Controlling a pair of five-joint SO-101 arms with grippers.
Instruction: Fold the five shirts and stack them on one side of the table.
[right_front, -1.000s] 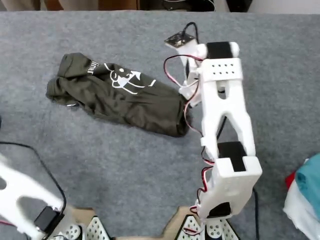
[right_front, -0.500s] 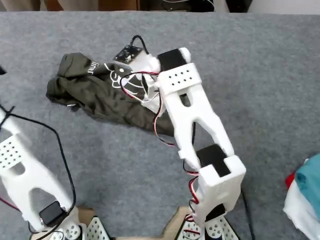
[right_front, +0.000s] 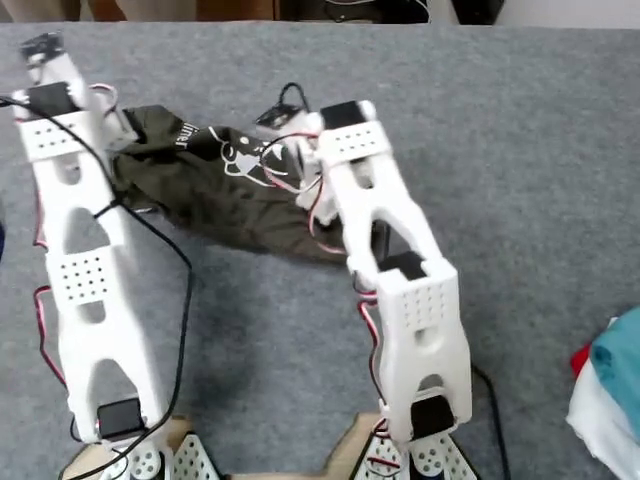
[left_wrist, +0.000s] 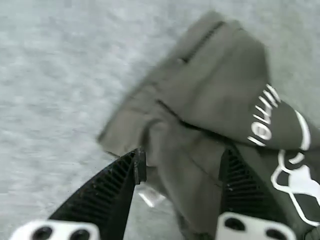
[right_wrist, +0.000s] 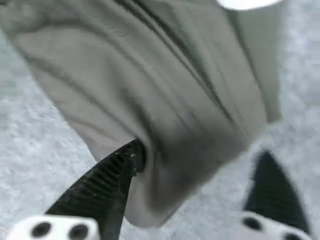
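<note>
The left gripper (left_wrist: 182, 167) is seen with its two black ribbed fingers (left_wrist: 117, 187) spread wide apart and nothing clamped between them. It is set over the crumpled end of a dark olive-green cotton shirt with a white print (left_wrist: 225, 90), so that bunched fabric lies in the gap. Whether the fingers touch the cloth cannot be told. A small pale tag (left_wrist: 149, 196) is seen at the fabric's edge, close to one finger. The right gripper (right_wrist: 200, 172) is likewise held open, and nothing is gripped. One of its fingers (right_wrist: 117, 180) is placed against the folded edge of the same shirt (right_wrist: 150, 75), while the other is over bare table just beside that edge. In the high view, the shirt (right_front: 220, 195) is shown lying rumpled and unfolded on the grey felt-like table covering (right_front: 540, 150), in the far left part of the table. The white left arm (right_front: 80, 250) is stretched out to the shirt's left end, and the white right arm (right_front: 390, 250) is extended over its right half. A pile of teal, white and red garments (right_front: 610, 390) is seen at the table's right edge, well apart from the shirt.
</note>
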